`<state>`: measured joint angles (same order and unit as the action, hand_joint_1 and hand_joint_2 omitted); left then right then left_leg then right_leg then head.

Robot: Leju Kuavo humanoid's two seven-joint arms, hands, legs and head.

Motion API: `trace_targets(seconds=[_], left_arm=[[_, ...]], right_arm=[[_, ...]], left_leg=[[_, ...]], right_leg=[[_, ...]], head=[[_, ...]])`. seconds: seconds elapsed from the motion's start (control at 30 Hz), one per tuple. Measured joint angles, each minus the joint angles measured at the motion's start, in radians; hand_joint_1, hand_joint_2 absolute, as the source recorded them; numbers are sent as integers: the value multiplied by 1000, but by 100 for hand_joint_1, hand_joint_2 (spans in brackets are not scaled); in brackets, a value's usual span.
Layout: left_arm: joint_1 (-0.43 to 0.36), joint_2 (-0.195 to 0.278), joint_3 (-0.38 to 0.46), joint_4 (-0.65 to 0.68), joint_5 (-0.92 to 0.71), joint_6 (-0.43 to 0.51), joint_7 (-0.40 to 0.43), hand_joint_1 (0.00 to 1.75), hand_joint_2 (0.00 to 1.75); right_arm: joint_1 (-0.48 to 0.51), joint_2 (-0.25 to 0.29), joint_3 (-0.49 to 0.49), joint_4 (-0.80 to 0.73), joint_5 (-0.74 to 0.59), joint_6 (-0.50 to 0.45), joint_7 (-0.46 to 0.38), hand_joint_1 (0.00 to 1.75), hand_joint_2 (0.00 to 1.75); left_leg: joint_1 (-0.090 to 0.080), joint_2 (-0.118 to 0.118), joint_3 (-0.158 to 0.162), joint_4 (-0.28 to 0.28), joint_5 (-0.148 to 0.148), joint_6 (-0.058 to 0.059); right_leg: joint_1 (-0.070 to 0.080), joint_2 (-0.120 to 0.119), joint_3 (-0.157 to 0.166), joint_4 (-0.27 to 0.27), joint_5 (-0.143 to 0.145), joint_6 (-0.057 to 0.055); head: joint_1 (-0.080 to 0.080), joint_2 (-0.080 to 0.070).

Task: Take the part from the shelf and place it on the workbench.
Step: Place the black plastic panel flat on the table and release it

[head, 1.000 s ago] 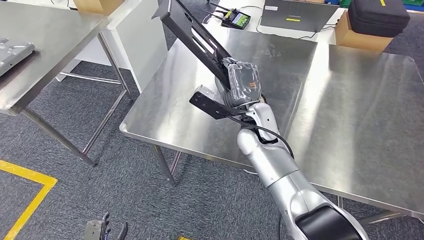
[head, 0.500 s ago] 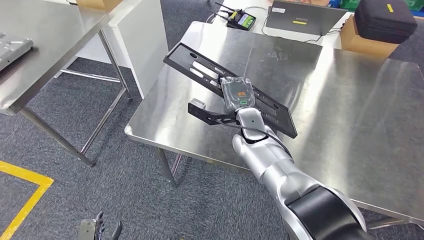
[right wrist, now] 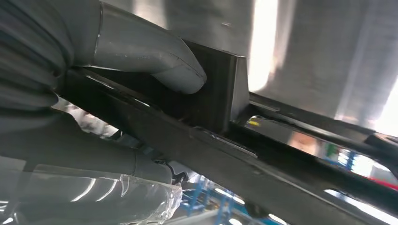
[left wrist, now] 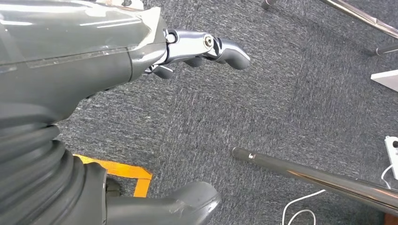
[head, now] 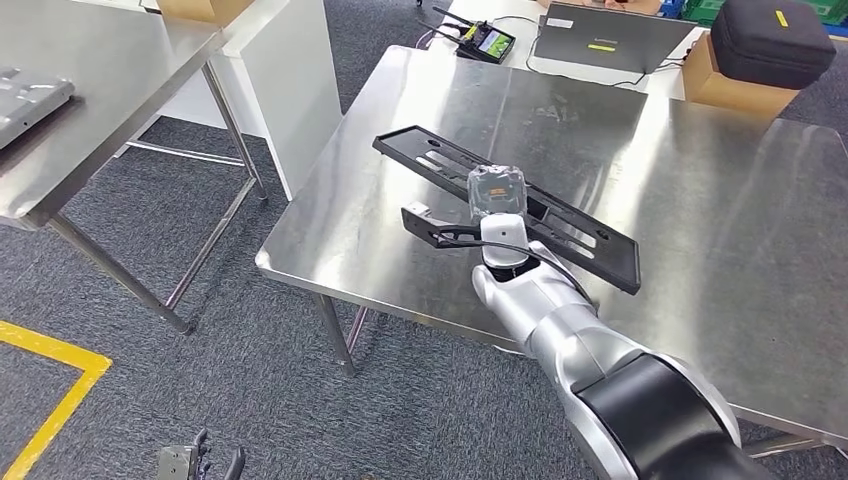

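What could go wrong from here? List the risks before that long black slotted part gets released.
1. The right hand grips the long black slotted plate near its middle, so either free end could tip or swing down onto the shiny steel workbench on release.
2. In the right wrist view the thumb presses against a raised black tab, which might snag as the hand opens.
3. The part lies near the bench's front edge; a nudge could slide it off.
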<state>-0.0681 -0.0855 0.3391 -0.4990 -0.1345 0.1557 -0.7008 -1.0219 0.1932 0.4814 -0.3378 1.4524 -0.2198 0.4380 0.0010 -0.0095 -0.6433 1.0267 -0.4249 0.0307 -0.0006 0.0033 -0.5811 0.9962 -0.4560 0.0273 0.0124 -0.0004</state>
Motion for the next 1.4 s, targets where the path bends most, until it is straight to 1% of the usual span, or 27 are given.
trace_targets(seconds=[0.13, 0.27, 0.53, 0.67, 0.93, 1.07, 1.4], left_arm=[[17, 0, 13, -2, 0, -5, 0, 0, 175], [31, 0, 23, -8, 2, -10, 0, 0, 175], [53, -9, 42, -44, -4, -23, 0, 0, 175], [64, -14, 52, -64, -4, -23, 0, 0, 175], [73, -25, 84, -88, -4, -25, 0, 0, 175], [78, -30, 97, -98, -3, -26, 0, 0, 0], [81, -33, 107, -106, -12, -29, 0, 0, 0]], right_arm=[[0, -34, -2, 16, 3, 39, 60, 175, 175], [1, -62, -10, 27, 2, 47, 81, 175, 175], [5, -74, -32, 30, 23, 85, 102, 175, 175], [11, -74, -50, 29, 25, 86, 98, 0, 0], [15, -59, -71, 26, 59, 88, 79, 0, 0], [18, -49, -87, 20, 56, 86, 74, 0, 0], [18, -41, -131, 17, 54, 80, 56, 0, 0]], left_leg=[[2, 0, 0, 0, 0, 0], [3, 2, 0, 0, 0, 0], [8, 2, 0, 0, 0, 0], [9, 2, 0, -1, 0, 0], [9, 2, 1, -1, 0, 0], [9, 2, 1, -1, 0, 0], [9, 2, 1, -1, 0, 0]], right_leg=[[0, 0, 0, 0, 0, 0], [0, 0, -1, 0, 0, 0], [1, 0, -1, 0, 0, 0], [1, 0, -1, 0, 0, 0], [1, 0, 0, 0, 0, 0], [1, 0, -1, 0, 0, 0], [1, 0, 0, 0, 0, 0]], head=[[0, 0], [0, 0], [0, 0], [0, 0], [0, 0], [0, 0], [0, 0]])
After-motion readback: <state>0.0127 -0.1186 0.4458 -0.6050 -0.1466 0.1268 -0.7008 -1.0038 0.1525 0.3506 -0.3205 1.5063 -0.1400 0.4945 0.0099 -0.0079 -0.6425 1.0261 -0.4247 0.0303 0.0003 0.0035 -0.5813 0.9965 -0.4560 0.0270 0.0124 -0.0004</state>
